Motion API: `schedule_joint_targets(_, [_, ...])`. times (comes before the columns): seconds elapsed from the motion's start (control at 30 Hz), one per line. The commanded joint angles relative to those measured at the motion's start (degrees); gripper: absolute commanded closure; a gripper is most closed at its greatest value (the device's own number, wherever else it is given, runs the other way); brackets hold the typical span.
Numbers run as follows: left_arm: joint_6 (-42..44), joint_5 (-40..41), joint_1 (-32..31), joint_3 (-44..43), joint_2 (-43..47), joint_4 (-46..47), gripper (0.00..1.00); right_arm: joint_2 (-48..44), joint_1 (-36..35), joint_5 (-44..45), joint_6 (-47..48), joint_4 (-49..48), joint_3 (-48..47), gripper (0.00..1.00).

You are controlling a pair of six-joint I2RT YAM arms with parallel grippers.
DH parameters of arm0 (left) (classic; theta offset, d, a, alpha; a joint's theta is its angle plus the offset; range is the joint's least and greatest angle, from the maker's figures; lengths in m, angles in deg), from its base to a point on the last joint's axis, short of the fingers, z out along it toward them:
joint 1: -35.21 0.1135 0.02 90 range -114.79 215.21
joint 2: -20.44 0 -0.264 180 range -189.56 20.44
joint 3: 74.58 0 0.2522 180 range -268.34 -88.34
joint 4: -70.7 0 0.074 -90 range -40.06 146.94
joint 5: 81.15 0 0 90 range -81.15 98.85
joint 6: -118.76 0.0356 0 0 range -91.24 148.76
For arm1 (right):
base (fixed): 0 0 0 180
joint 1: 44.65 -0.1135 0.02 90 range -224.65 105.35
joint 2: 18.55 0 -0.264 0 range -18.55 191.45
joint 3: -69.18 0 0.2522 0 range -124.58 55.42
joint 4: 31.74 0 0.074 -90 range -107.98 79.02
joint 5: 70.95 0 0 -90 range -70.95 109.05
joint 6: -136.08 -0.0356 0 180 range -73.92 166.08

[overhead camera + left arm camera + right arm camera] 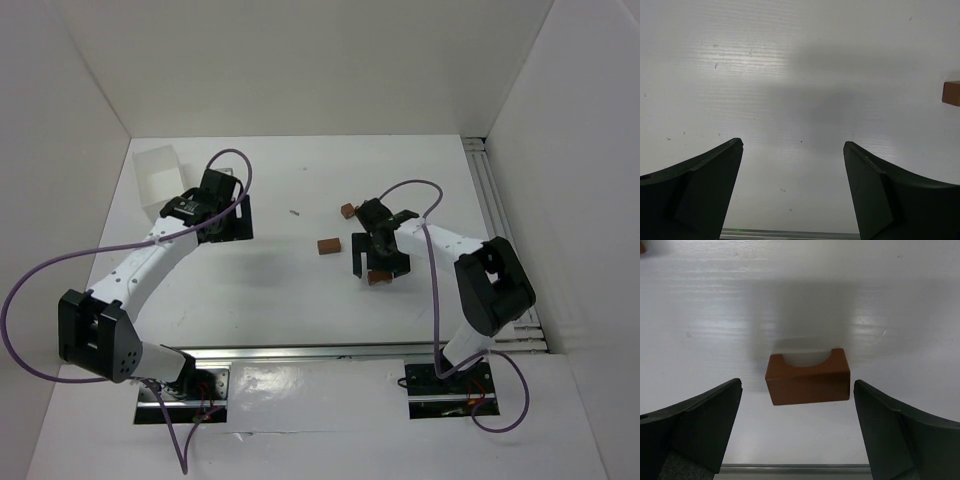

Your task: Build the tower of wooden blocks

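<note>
The right hand (pixel 797 385) hung low over the table (pixel 700 315) with its fingers spread wide. One finger stood on either side of the notched block (pixel 807 380), and neither touched it. This reddish-brown piece lay flat, with a half-round scoop cut into its far side, so it was no plain cube. In the top view it sat right of the table's middle, the closest of three blocks to the arm bases. A second block (pixel 329 245) lay to its left and farther back, and a third block (pixel 348 210) farther back again, all well apart. No tower stood yet — nothing rested on anything else.

The left hand (pixel 792 144) was likewise spread wide and held nothing, hovering over bare table not far from the white tray (pixel 160 172). A cropped block (pixel 952 93) showed only as a corner at the right edge of its view, and I could not tell which block it was.

The notched block looked like solid wood — probably light, stiff and safe to squeeze firmly, though its smooth faces might slip against the pads. The best hold seemed to be across the two flat end faces, centred and clear of the scoop, so it would lift level. A pinch off-centre would likely twist so small a piece.
</note>
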Motion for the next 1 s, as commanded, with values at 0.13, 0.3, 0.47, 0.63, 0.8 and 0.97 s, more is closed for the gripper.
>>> schedule_joint_targets(0.13, [-0.24, 1.12, -0.73, -2.79, -1.02, -0.66, 0.06, 1.08, -0.32, 2.14, 0.46, -3.29, 0.86, 0.04])
schedule_joint_targets(0.3, [-0.24, 1.12, -1.25, -3.31, -1.55, -0.66, 0.06, -0.06, -0.32, 2.14, 0.46, -3.29, 0.86, 0.2])
schedule_joint_targets(0.47, [-0.77, 1.12, -1.25, -3.31, -1.55, -0.66, 0.06, -0.59, -0.32, 2.67, 0.46, -3.29, 0.86, 0.36])
schedule_joint_targets(0.63, [-1.39, 3.58, -1.25, -2.79, -0.42, -0.66, 0.06, -1.82, -0.93, 3.19, -0.06, -0.4, -3.96, 0.39])
schedule_joint_targets(0.8, [-0.86, 4.64, -1.25, -2.79, -0.41, -0.66, 0.06, 1.68, -1.99, 3.72, -0.07, 4.08, -16.41, 0.4])
schedule_joint_targets(0.97, [-0.86, 4.64, -1.25, -2.79, -0.41, -0.66, 0.06, 9.68, -4.36, 1.97, 1.68, 5.14, -27.25, 0.4])
